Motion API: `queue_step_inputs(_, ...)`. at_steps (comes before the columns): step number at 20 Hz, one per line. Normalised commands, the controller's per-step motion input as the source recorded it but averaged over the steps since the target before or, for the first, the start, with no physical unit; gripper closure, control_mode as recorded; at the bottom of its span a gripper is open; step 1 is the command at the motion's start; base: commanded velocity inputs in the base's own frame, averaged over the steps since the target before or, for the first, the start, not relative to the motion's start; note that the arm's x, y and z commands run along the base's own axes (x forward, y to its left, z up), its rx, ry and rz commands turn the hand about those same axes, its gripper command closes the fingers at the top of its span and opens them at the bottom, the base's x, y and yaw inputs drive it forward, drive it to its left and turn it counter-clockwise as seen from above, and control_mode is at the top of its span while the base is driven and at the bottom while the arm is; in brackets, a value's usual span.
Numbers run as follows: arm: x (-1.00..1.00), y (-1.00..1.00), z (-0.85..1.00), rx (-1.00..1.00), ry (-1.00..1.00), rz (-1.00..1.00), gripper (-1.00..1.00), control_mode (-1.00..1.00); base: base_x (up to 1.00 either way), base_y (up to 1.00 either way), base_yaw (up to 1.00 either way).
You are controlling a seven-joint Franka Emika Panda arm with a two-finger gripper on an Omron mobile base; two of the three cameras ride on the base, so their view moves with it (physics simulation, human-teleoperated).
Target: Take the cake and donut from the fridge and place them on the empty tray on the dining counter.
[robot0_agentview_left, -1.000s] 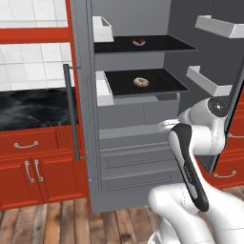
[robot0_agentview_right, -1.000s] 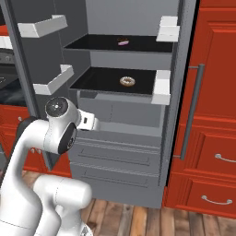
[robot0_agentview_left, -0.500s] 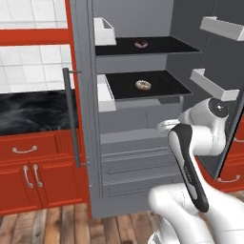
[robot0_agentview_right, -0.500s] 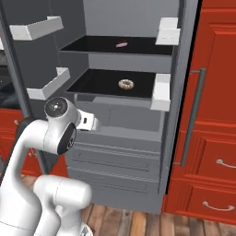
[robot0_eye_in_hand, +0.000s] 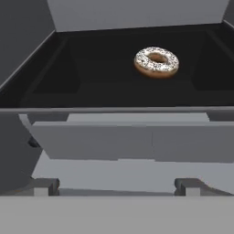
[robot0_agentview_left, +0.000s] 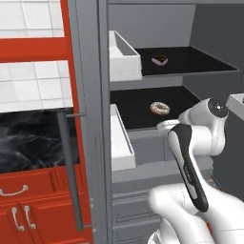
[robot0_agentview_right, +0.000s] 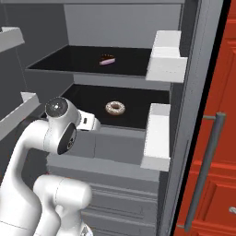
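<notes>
The fridge (robot0_agentview_left: 143,157) fills more of our base views than a moment ago — we have rolled closer, nothing inside has shifted. Its doors stand wide, white door bins (robot0_agentview_right: 159,138) flanking both sides, leaving a broad open mouth between them. We see two black shelves (robot0_eye_in_hand: 91,87): the cake (robot0_agentview_right: 107,59) up top toward the back, the donut (robot0_eye_in_hand: 156,61) lying flat on the lower one, right of centre in the hand view, bare shelf all around it and well clear of the walls. Our gripper (robot0_eye_in_hand: 116,186) sits in front of and below the lower shelf's front lip, fingertips (robot0_eye_in_hand: 43,186) spread wide apart, holding nothing, the donut still some way ahead.
</notes>
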Motion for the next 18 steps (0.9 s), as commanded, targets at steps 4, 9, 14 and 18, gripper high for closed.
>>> queue_step_inputs(4,0.0,0.0,0.0,0.0,0.0,0.0,-1.0,1.0,1.0,-0.17,0.0)
queue_step_inputs(9,0.0,0.0,0.0,0.0,0.0,0.0,-1.0,1.0,1.0,-0.16,0.0)
queue_step_inputs(14,0.0,0.0,0.0,0.0,0.0,0.0,-1.0,1.0,1.0,-0.11,0.0)
queue_step_inputs(18,0.0,0.0,0.0,0.0,0.0,0.0,-1.0,1.0,0.51,0.0,0.0)
